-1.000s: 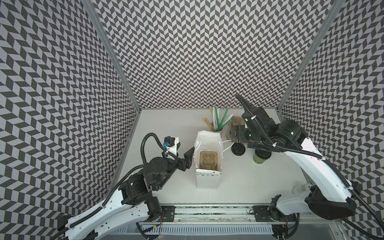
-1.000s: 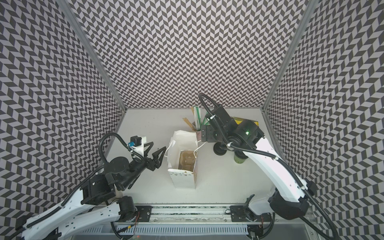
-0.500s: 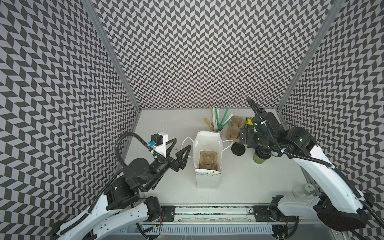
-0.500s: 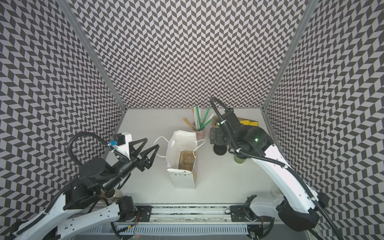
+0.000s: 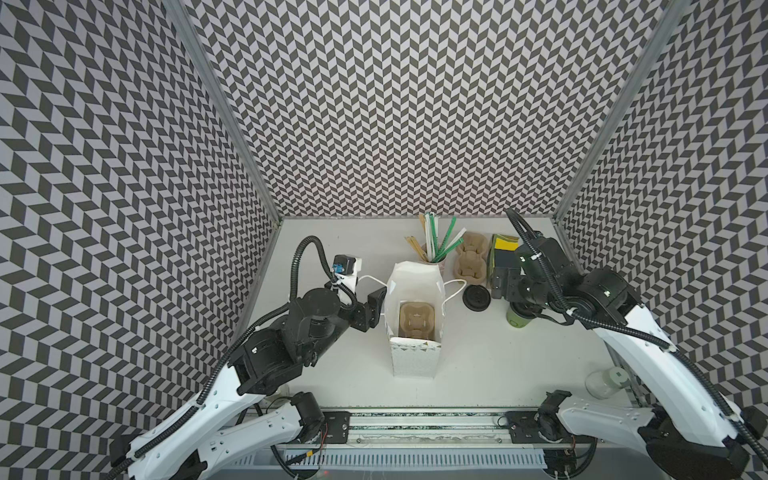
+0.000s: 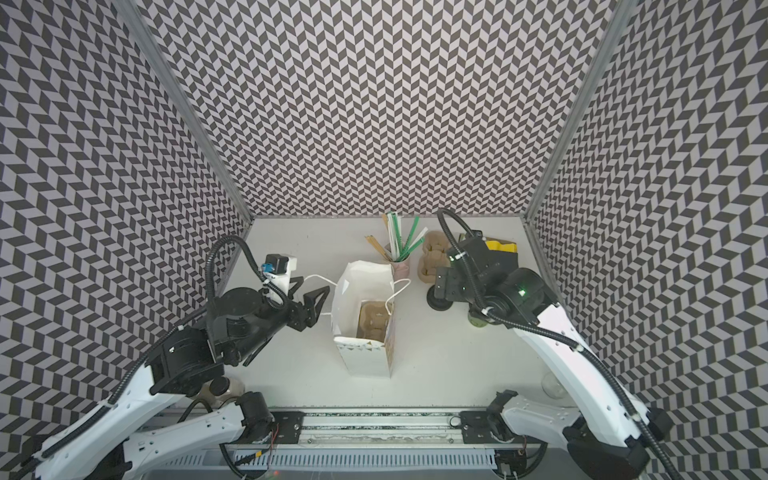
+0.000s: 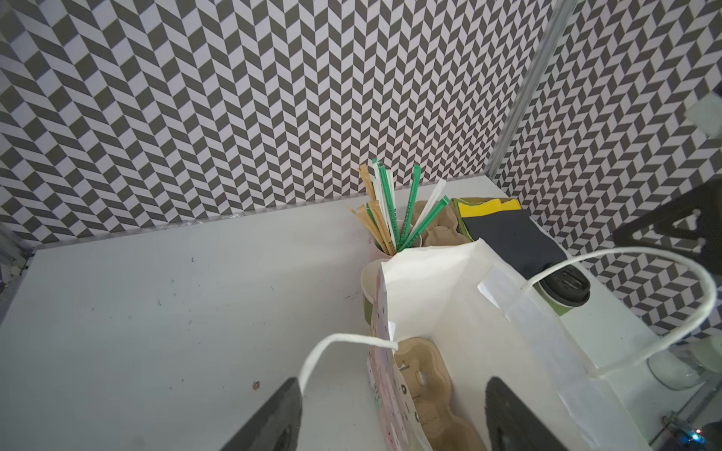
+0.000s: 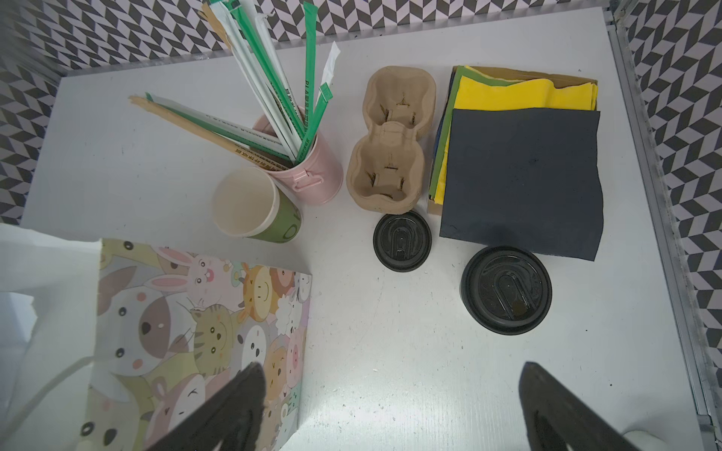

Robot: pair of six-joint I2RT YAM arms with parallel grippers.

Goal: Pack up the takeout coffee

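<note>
Here, in both top views, a white paper bag (image 5: 413,320) is seen standing open in the middle of the table (image 5: 478,365), with a brown cup tray (image 5: 417,320) laid at its bottom, most likely so a cup can be set into it. The left gripper (image 6: 309,297) is held just beside the bag's near wall. Its jaws are spread apart and nothing is held between them. It seems to be placed there so the bag can be kept steady or its mouth kept wide. The right gripper (image 5: 505,286) is held above the takeout coffee (image 5: 517,322), which stands on the table just under that arm. A loose black lid (image 5: 477,297) lies between the gripper and the bag.

In the left wrist view, the two dark fingers (image 7: 273,414) are seen wide apart with the bag's wall and one white handle (image 7: 336,343) between them. Nothing is pinched. Past the bag, far from this gripper, the takeout coffee (image 7: 562,293) is seen upright with its black lid on.

In the right wrist view, the fingers (image 8: 554,410) are wide apart too, and only bare table is seen between them. The lidded cup (image 8: 506,291) sits just ahead of them, untouched. Farther off stand an open green cup (image 8: 258,207), a pink cup of straws (image 8: 308,172), a spare tray (image 8: 390,144) and a stack of napkins (image 8: 523,172). It is judged that the lidded cup is to be grasped next and carried into the bag.
</note>
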